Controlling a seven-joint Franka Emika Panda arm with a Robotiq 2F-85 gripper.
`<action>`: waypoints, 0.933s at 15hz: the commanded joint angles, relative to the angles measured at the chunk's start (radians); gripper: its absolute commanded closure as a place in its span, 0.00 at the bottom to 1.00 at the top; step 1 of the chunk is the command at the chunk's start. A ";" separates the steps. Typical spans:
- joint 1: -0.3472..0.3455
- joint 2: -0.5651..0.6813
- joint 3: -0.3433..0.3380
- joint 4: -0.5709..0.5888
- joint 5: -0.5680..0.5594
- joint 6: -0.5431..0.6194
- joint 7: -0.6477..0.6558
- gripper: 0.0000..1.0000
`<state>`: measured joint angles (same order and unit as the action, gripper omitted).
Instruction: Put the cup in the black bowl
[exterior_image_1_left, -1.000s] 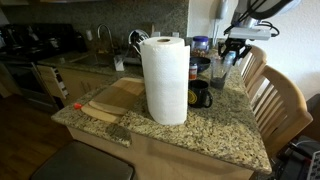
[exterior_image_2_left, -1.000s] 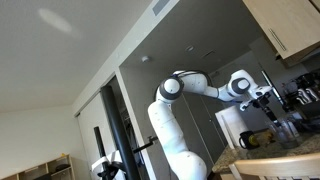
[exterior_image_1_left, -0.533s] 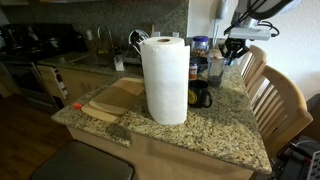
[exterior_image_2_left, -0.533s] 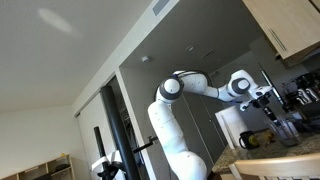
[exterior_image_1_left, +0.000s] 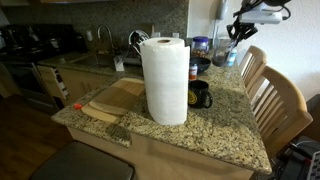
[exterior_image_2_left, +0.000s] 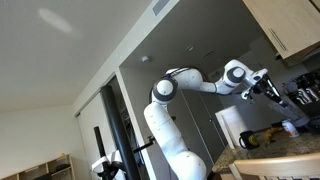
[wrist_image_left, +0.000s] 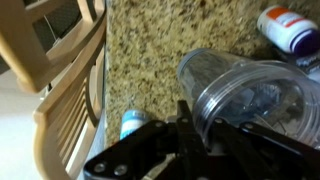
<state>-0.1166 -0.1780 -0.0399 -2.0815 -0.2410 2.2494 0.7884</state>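
Note:
In the wrist view the cup (wrist_image_left: 250, 88), a tall see-through greyish-blue tumbler, fills the right half, and my gripper (wrist_image_left: 200, 128) is shut on its wall near the rim. In an exterior view the gripper (exterior_image_1_left: 237, 32) hangs high over the counter's far right corner with the cup (exterior_image_1_left: 229, 52) under it, off the counter. The black bowl (exterior_image_1_left: 201, 66) is a low dark shape, just right of the paper towel roll (exterior_image_1_left: 165, 78). From a low angle, an exterior view shows the arm stretched out with the gripper (exterior_image_2_left: 270, 90) at its end.
A black mug (exterior_image_1_left: 200, 96) stands right of the roll. A wooden cutting board (exterior_image_1_left: 112, 100) lies at the left of the granite counter (exterior_image_1_left: 215, 130). Wooden chairs (exterior_image_1_left: 275, 100) stand along the right edge. Below the cup lie a red-and-white bottle (wrist_image_left: 289, 27) and a small blue-and-white object (wrist_image_left: 131, 123).
The gripper closed on the cup while it stood on the counter, then rose with it. The cup now hangs clear of the counter.

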 joint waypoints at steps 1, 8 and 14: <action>-0.064 -0.047 -0.049 0.098 -0.103 0.011 -0.128 0.97; 0.140 0.111 -0.394 0.456 0.349 0.092 -0.719 0.97; 0.080 0.310 -0.371 0.712 0.861 -0.135 -1.080 0.97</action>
<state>0.0977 0.0070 -0.5002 -1.5248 0.4315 2.2539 -0.1551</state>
